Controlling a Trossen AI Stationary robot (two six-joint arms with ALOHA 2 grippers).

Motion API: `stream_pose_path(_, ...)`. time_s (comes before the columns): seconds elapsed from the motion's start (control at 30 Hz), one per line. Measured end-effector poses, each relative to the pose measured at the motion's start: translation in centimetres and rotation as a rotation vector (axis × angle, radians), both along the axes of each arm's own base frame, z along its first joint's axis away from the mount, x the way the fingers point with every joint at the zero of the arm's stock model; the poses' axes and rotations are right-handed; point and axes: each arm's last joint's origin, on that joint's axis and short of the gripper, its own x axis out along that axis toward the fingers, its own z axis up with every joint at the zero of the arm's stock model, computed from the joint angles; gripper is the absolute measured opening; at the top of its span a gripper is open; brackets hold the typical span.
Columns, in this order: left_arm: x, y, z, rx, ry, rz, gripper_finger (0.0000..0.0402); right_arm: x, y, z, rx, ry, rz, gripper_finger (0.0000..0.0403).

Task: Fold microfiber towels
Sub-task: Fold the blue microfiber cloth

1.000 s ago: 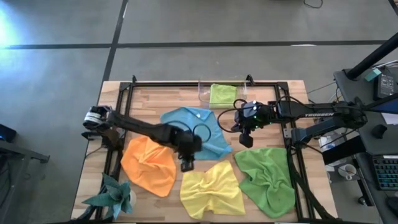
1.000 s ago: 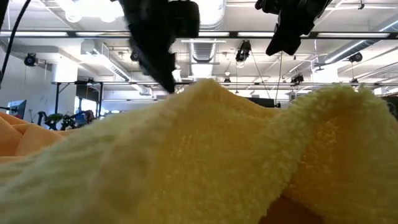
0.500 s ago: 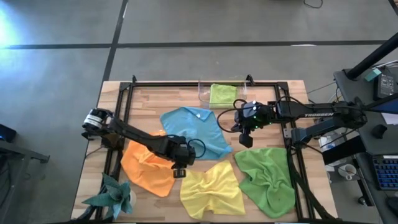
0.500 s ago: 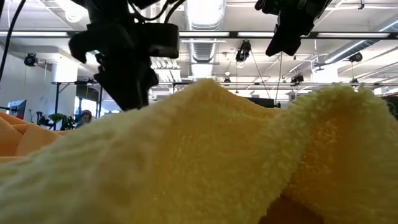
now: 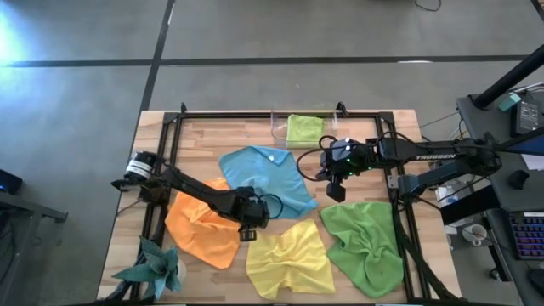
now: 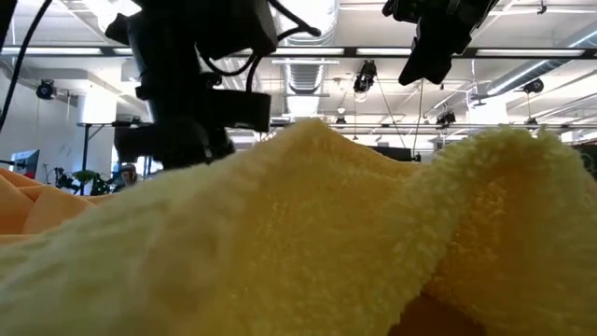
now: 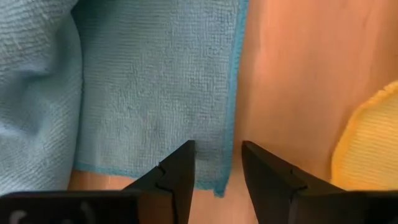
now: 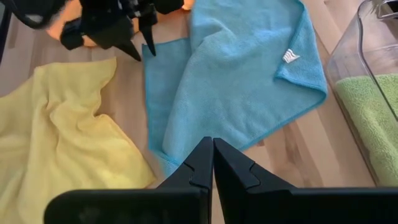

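The blue towel [image 5: 265, 177] lies rumpled at the table's middle, with the orange towel [image 5: 201, 226] to its near left. The yellow towel [image 5: 289, 260] and the darker green towel [image 5: 365, 245] lie along the near edge. The lime green towel [image 5: 304, 128] lies in a clear bin. My left gripper [image 5: 248, 229] is open, low over the blue towel's near corner [image 7: 219, 184]; its fingers stand on either side of that corner. My right gripper [image 5: 336, 192] is shut and empty, above the table by the blue towel's right edge [image 8: 249, 134].
A clear plastic bin [image 5: 279, 126] stands at the far edge. A teal spiky ornament [image 5: 155, 269] sits at the near left corner. A black frame [image 5: 255, 113] runs round the wooden table [image 5: 212, 136]. Bare wood shows between the blue and yellow towels [image 7: 292, 74].
My left gripper has gone a little toward the table's near edge and down, coming low over the blue towel's near corner. The towels lie as before.
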Motion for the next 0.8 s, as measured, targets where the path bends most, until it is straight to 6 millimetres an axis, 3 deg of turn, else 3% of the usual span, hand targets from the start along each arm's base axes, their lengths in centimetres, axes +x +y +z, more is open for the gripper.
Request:
stream_pose_path(0.33,-0.2,0.6,-1.2,0.059,-0.004,0.031,0.0111,0.0,0.0,0.0,0.000,-0.002,0.000,0.0009)
stream_pose_path(0.63,-0.2,1.8,-2.1,0.098,-0.051,0.068,0.0011,0.0,0.0,0.0,0.011,-0.002,-0.013,0.0009)
stream_pose_path(0.8,-0.1,2.0,-2.2,0.077,-0.055,0.074,0.0003,0.0,0.0,0.0,0.013,-0.002,-0.014,0.0009)
